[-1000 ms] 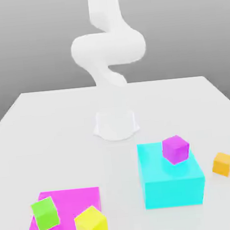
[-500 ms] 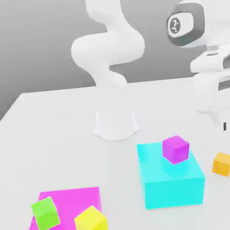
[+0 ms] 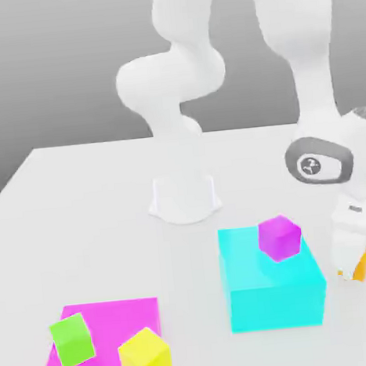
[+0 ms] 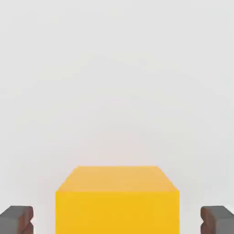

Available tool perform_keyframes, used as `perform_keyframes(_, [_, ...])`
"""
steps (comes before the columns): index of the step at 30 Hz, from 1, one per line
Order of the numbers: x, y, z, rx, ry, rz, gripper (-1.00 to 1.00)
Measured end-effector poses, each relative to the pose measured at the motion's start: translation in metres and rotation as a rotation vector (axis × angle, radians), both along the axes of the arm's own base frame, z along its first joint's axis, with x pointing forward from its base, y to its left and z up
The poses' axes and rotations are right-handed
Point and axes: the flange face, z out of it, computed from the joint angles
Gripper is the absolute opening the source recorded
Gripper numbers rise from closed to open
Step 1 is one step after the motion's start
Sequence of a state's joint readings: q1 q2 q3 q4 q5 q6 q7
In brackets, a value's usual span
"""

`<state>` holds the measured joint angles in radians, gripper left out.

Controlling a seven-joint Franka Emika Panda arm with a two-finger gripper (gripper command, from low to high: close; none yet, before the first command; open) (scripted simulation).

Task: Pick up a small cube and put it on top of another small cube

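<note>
Down low at the exterior view's right, over the white counter (image 3: 86, 203): a white robot arm (image 3: 306, 80), its wrist bent toward the surface, its claw (image 4: 117, 221) around a small orange cube (image 3: 361, 266). Orange cube resting on the counter, just beside a large cyan block (image 3: 271, 288) and on that block's right in the exterior view, mostly hidden there behind the arm's hand, only one corner showing. No long axis to speak of, all sides looking equal; seen from the hand view, one flat face square to the camera, top face receding away, edges running straight across between the fingers.

Claw spread apart, not clamped: two dark fingertips (image 4: 16, 219) at either side of the orange cube (image 4: 117, 201) in the hand view, each with a clear gap of bare counter between pad and cube face. Finger spacing visible from the hand view, hidden in the exterior view by the hand's body.

Shown by the exterior view alone: a small purple cube (image 3: 280, 237) sitting tilted on the cyan block's top, near its far right corner; a flat magenta tile (image 3: 105, 323) toward the near left, carrying a small green cube (image 3: 72, 341) and a small yellow cube (image 3: 144, 356), the two apart from each other; the arm's round base (image 3: 184, 198) farther back, mid-counter.
</note>
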<state>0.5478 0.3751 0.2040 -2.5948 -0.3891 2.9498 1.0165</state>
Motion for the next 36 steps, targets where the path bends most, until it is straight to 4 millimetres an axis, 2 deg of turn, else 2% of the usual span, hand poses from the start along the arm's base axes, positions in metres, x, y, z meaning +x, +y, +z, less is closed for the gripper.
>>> perform_keyframes(4, [0.0, 0.0, 0.001, 0.0, 0.0, 0.0, -1.0])
perform_keyframes(10, [-0.003, 0.003, 0.058, 0.001, -0.009, 0.017, -1.0])
perform_keyframes(11, [0.002, 0.002, 0.065, 0.004, -0.023, 0.012, -1.0])
perform_keyframes(13, [0.035, -0.016, 0.076, -0.001, -0.037, -0.093, -1.0])
perform_keyframes(17, [0.114, -0.084, 0.097, -0.015, -0.037, -0.399, -1.0])
perform_keyframes(21, [0.179, -0.178, 0.12, -0.02, -0.028, -0.723, -1.0])
perform_keyframes(25, [0.217, -0.287, 0.144, -0.015, -0.014, -1.037, -1.0])
perform_keyframes(28, [0.228, -0.372, 0.165, -0.005, -0.002, -1.257, -1.0])
perform_keyframes(29, [0.228, -0.381, 0.165, -0.002, 0.0, -1.27, -1.0])
perform_keyframes(30, [0.229, -0.383, 0.157, 0.0, 0.001, -1.272, -1.0])
perform_keyframes(32, [0.23, -0.385, 0.129, 0.0, 0.001, -1.274, -1.0])
perform_keyframes(33, [0.229, -0.385, 0.117, 0.0, 0.001, -1.274, 1.0])
perform_keyframes(36, [0.229, -0.385, 0.117, 0.0, 0.001, -1.274, 1.0])
